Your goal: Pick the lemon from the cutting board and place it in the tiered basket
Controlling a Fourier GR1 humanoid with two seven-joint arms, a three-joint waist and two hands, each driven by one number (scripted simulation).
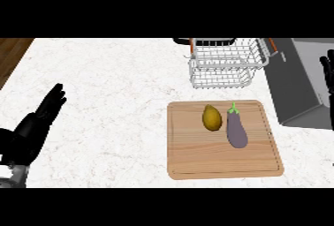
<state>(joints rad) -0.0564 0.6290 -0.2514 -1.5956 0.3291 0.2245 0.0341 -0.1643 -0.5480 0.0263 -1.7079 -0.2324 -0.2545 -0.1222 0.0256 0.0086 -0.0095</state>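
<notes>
A wooden cutting board [215, 159] lies right of centre on the white marbled tabletop [111, 88]. On its upper part the lemon [211, 118] sits just left of a purple eggplant [237, 131]. The wire tiered basket [225, 62] stands above the board. The left robot hand [39, 119] shows at the left edge, fingers straight. The right robot hand [327, 75] rests open at the right edge.

My tabletop [117, 88] is white speckled marble, brown wood [13, 53] shows past its upper-left corner, and a grey boxy thing [297, 84] sits on the right.
</notes>
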